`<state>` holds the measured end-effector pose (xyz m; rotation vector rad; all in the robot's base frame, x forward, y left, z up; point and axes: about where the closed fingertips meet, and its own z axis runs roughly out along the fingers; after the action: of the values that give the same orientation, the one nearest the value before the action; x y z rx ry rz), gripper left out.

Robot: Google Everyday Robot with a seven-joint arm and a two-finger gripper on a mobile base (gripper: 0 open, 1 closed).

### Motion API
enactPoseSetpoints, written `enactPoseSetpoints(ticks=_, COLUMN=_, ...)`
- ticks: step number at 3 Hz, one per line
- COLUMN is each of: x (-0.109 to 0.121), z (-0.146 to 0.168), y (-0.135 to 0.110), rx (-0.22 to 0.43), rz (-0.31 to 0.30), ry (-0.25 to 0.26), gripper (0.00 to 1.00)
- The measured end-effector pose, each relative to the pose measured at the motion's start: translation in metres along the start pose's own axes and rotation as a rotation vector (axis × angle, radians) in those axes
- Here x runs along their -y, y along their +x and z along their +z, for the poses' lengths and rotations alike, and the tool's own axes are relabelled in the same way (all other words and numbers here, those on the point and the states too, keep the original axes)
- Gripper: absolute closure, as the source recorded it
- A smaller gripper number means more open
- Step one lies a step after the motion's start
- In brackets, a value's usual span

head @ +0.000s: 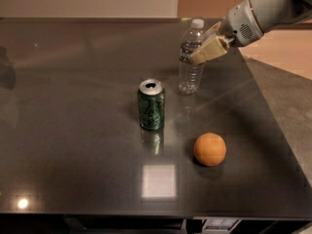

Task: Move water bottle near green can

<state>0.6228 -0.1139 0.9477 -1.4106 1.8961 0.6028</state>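
The water bottle (190,74), clear and ribbed with a white cap, stands upright at the back right of the dark table (73,130). My gripper (200,47) reaches in from the upper right and is shut on the bottle at its label band, with one tan finger (207,50) across the front. The green can (151,105), with its silver top, stands upright a short way to the front left of the bottle, apart from it.
An orange (210,149) lies in front of the bottle and to the right of the can. The table's right edge (273,111) runs diagonally close behind the arm. A bright light reflection (158,180) shows near the front edge.
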Motion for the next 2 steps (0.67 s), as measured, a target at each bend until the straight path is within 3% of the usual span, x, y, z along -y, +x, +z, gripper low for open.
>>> enactPoseSetpoints(ticks=1, x=-0.035, z=0.004, y=-0.001, rx=0.01, rz=-0.035, ry=-0.087, gripper=1.0)
enactPoseSetpoints(ticks=2, x=-0.058, z=0.009, y=-0.001, rx=0.011, rz=-0.074, ry=-0.138, gripper=1.0)
